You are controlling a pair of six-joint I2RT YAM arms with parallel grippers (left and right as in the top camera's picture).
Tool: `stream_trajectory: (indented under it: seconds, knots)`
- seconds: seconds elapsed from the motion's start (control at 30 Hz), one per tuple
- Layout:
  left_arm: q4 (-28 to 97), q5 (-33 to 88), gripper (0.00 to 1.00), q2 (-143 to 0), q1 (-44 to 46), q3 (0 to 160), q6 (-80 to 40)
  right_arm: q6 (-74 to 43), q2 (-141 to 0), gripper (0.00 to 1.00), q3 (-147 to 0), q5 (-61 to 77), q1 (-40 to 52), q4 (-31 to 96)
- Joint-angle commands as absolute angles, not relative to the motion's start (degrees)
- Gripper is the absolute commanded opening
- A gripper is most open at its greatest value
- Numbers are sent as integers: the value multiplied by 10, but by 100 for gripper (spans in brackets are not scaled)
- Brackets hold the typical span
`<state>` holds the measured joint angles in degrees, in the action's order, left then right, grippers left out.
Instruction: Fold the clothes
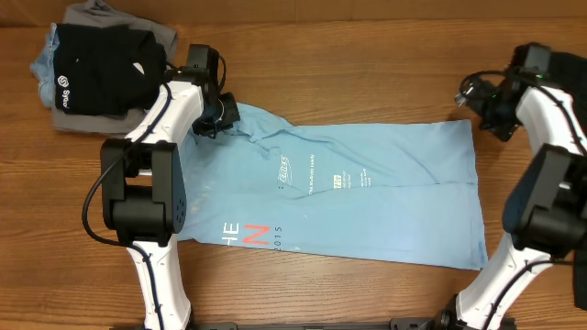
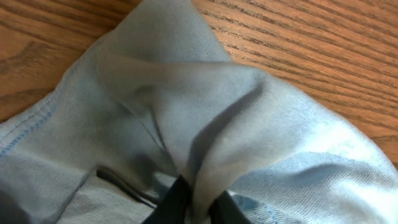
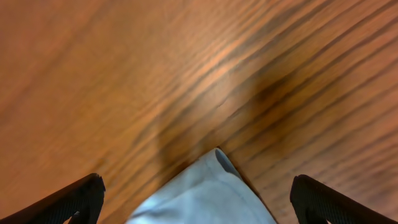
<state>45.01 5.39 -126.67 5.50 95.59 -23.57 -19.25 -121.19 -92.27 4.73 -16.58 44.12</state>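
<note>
Overhead, the light blue T-shirt lay spread flat on the table, with the black garment heaped just past one end. My left wrist view showed my left gripper pinching a raised fold. My right gripper gaped empty astride a shirt corner, with bare wood ahead.

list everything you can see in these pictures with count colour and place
light blue T-shirt: 1, light blue with red and white lettering, spread flat mid-table
black garment: 1, black with white logo, on top of the pile at the overhead view's top left
grey garment: 1, grey, under the black one
blue cloth: 1, faded blue, left side of the pile
table: 1, brown wood, under everything
left fingers: 2, black, pinching a bunched T-shirt corner
right fingers: 2, black, spread apart over another T-shirt corner
</note>
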Motion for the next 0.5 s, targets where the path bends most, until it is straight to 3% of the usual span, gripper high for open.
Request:
stream_trajectory:
  seconds: [0.0, 0.2, 0.33, 0.47]
  knots:
    - [451, 54, 15, -1269, 52, 954, -229, -173, -1236, 99, -939, -13, -138, 437]
    - [452, 54, 15, -1269, 52, 954, -229, -174, -1252, 95, -939, -60, -113, 434]
    - [453, 54, 15, -1269, 52, 954, -229, -176, -1258, 82, -939, -60, -113, 433]
    - [452, 54, 15, -1269, 52, 954, -229, -176, -1265, 83, -939, -60, -116, 432]
